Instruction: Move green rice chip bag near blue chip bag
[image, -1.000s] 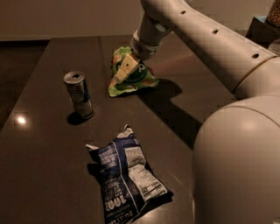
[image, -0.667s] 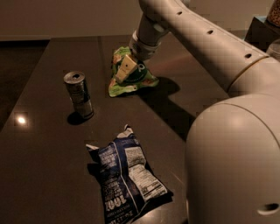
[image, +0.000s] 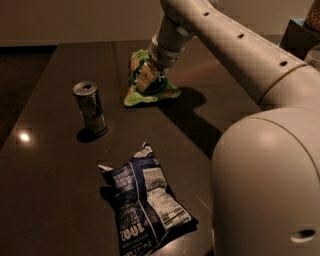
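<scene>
The gripper (image: 146, 76) is down at the far side of the table (image: 45, 200), at the end of the pale arm (image: 225, 40). It is pressed into the green bag (image: 152, 93) and appears to be clamped on its crumpled upper part, though the grip itself is partly hidden. The bag's lower edge lies on the tabletop just below the gripper. A can (image: 90, 107) stands upright to the gripper's left in view. The blue bag (image: 145, 200) lies flat, well apart from the gripper, toward the camera.
</scene>
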